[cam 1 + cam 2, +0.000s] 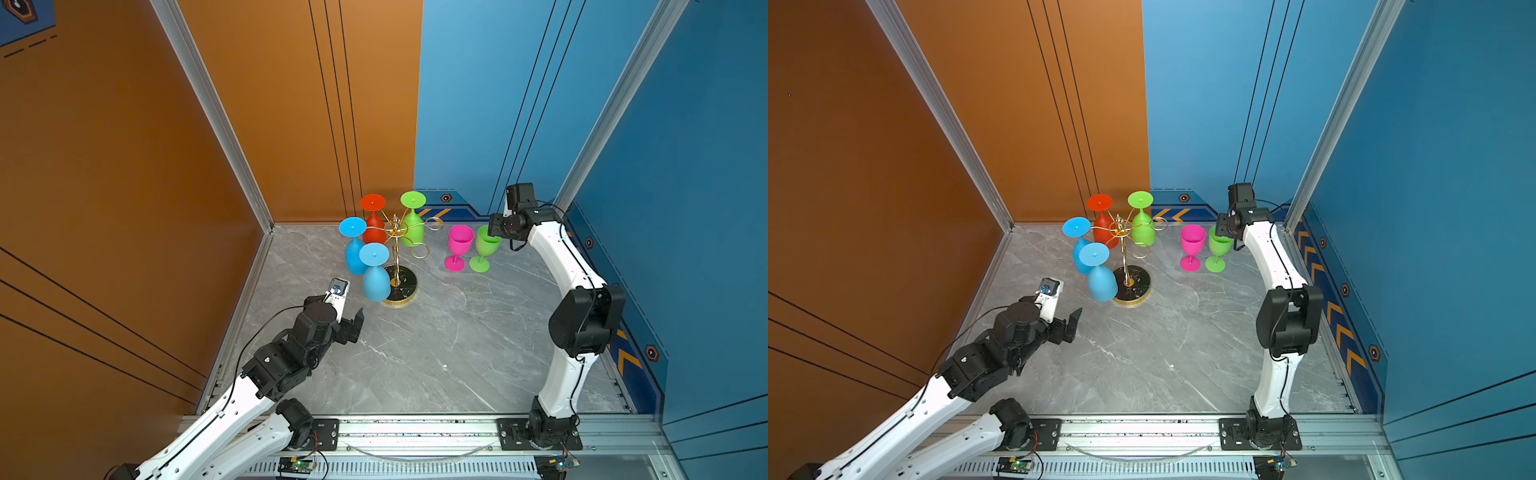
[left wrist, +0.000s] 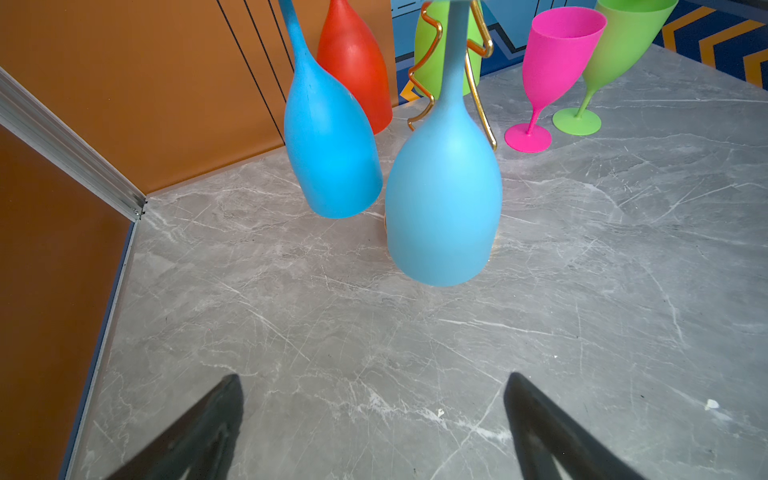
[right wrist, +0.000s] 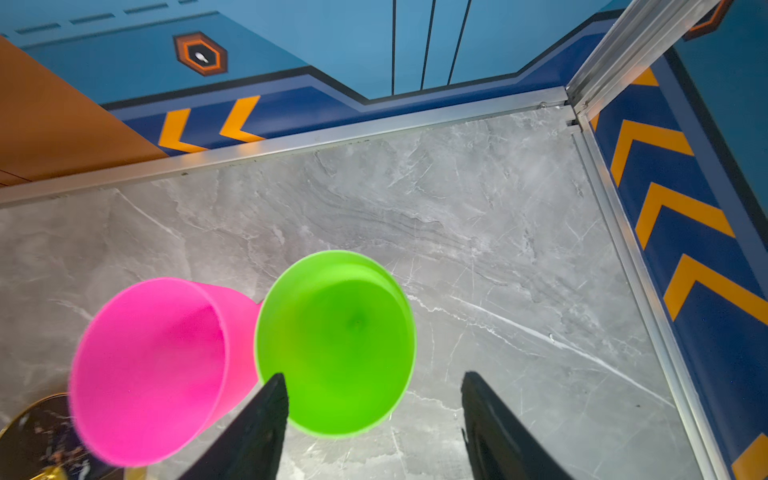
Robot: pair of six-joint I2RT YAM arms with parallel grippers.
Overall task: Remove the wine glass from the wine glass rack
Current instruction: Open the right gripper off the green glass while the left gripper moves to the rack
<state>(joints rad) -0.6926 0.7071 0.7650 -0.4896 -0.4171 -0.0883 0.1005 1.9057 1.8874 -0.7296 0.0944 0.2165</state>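
Observation:
The gold wire wine glass rack (image 1: 397,257) (image 1: 1125,257) stands on its round black base at the back middle. Upside down on its arms hang two blue wine glasses (image 1: 376,282) (image 2: 442,199), a red one (image 1: 372,232) and a green one (image 1: 412,232). My left gripper (image 1: 350,316) (image 2: 374,378) is open and empty, a short way in front of the nearer blue glass. A pink glass (image 1: 460,241) (image 3: 153,365) and a green glass (image 1: 484,249) (image 3: 336,340) stand upright on the table. My right gripper (image 1: 494,232) (image 3: 372,376) hangs open just above the green one's rim.
The grey marble table (image 1: 436,353) is closed in by an orange wall on the left and blue walls at the back and right. An aluminium rail (image 1: 415,428) with both arm bases runs along the front edge. Two rack loops (image 1: 434,224) on the right carry nothing.

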